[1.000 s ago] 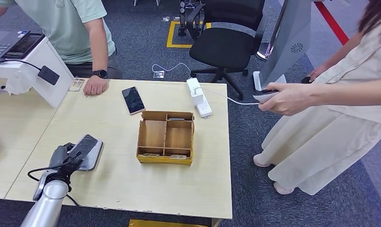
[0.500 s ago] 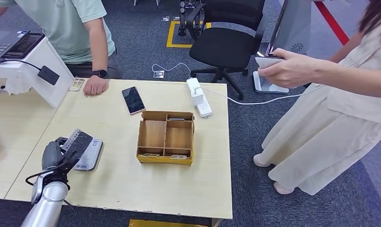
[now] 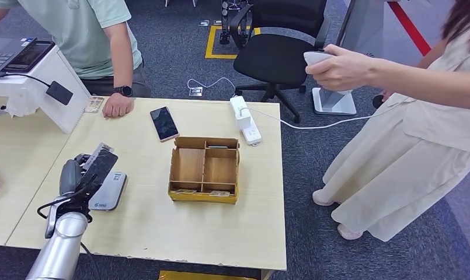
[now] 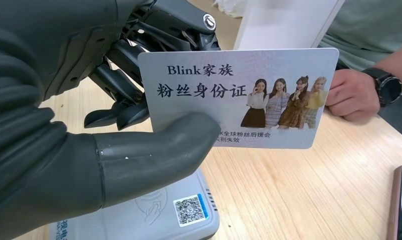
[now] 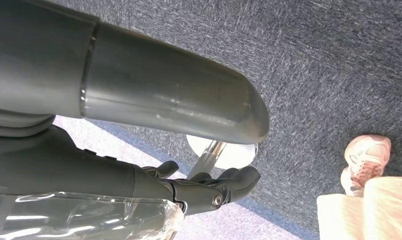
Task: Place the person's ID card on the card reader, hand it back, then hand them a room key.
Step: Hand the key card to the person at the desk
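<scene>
Up close, ID card [image 4: 238, 97] print, legible.

Thumb [image 4: 154, 150] hides the ID card [image 4: 268, 95] corner; card reader [image 4: 154, 220] cut off (lower edge).

Tabletop [image 3: 162, 227] inventory: one ID card [image 4: 248, 95]; one card reader [image 3: 108, 191]; one wooden box [image 3: 204, 169] divided into compartments; one smartphone [image 3: 164, 123]; one white power strip [image 3: 244, 119]. Surroundings: two persons, one seated [image 3: 86, 35], one standing [image 3: 419, 128]; one black office chair [image 3: 279, 52].
</scene>
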Controlling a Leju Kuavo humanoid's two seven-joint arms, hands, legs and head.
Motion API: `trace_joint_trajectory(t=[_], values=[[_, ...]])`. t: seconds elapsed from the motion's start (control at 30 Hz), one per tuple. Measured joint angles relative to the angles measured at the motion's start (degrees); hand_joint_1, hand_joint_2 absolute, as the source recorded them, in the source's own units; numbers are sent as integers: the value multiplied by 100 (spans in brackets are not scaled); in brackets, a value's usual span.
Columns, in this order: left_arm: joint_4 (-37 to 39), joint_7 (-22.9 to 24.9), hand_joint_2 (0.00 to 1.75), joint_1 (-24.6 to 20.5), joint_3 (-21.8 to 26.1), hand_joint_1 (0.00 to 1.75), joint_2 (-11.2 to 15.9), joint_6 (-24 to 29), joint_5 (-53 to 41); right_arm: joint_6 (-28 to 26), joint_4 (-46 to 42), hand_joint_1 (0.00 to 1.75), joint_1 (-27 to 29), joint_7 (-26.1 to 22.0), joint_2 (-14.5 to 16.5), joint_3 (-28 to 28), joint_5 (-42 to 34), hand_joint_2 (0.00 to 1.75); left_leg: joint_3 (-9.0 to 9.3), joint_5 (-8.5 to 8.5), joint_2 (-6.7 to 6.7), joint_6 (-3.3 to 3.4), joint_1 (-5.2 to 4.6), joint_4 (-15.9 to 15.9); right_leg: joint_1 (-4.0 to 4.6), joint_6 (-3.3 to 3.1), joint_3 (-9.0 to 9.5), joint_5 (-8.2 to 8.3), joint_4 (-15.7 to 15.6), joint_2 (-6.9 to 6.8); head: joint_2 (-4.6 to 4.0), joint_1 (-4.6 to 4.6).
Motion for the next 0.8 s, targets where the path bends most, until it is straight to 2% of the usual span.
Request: trace_joint_trajectory(t=[0.37,0.6,0.8], values=[[143,-206,175,-468,-263,175,-176,845,-642,0,49,0,-66,35,20,0,111,0,-1,0,-1,0,-1,3,-1,3,1,2,0,0,-1,0],[434,-81,175,-893,-386,175,-198,510,-511,0,86,0,-78,37,28,0,125,0,-1,0,0,0,0,4,0,3,0,2,0,1,-1,0],[560,-87,175,-1047,-425,175,-220,369,-358,0,103,0,-83,37,34,1,129,0,-2,0,0,0,0,4,0,3,0,2,0,1,-1,0]])
